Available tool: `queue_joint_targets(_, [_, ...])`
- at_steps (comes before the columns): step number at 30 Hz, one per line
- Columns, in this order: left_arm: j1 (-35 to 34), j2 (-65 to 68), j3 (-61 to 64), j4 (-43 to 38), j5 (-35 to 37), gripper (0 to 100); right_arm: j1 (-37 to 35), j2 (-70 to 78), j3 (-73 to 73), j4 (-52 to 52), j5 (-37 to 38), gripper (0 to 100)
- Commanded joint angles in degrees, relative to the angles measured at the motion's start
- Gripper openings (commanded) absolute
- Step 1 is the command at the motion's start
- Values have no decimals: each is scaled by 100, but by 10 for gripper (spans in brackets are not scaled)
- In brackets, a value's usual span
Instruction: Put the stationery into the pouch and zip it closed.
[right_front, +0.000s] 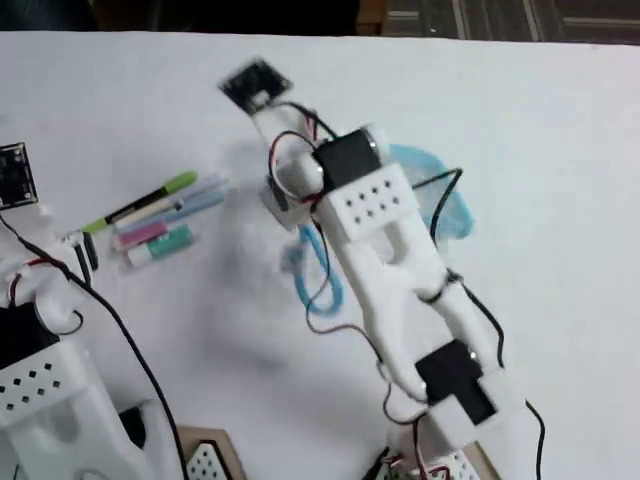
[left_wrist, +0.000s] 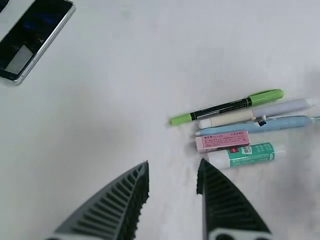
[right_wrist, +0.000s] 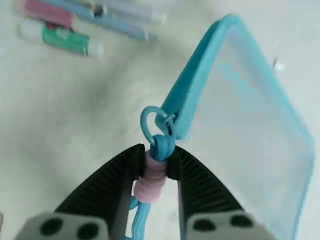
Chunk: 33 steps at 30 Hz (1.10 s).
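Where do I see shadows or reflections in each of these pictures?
High view: a soft grey shadow lies on the table beside the right arm. Left wrist view: the dark phone screen reflects light; a faint shadow lies near the left gripper. Right wrist view: the table shows through the clear pouch.

The pouch (right_wrist: 250, 115) is smooth, translucent blue plastic with a slight sheen, the desk (left_wrist: 100, 100) a matt white, the left gripper (left_wrist: 173, 167) ribbed matt black plastic.

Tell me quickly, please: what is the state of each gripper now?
Left gripper: open, holding nothing.
Right gripper: shut on the pull cord of the pouch.
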Motion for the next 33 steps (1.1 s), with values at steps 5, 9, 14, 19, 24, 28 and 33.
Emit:
queue_joint_targets(5, [22,13,-967,624,-9,179,-303,-374,-2286,-154,62,17])
queue_joint_targets(9, [40,13,-1758,1257,-9,180,-576,-374,-2831,-435,-264,16])
queue_joint_targets(14, [57,22,-2681,1785,-9,180,-892,-374,-3068,-1095,-800,16])
queue_joint_targets(19, [66,75,-2505,1644,-9,180,-1297,-374,-3033,-1235,-818,16])
queue_joint_targets(24, [66,75,-897,-18,-9,179,-1367,-391,-3033,-409,-774,16])
queue_joint_targets(28, [127,84,-237,-1231,0,177,-1385,-426,-3086,796,-273,16])
queue_joint_targets(33, [1323,92,-176,-1310,281,177,-1402,-673,-3059,1138,70,16])
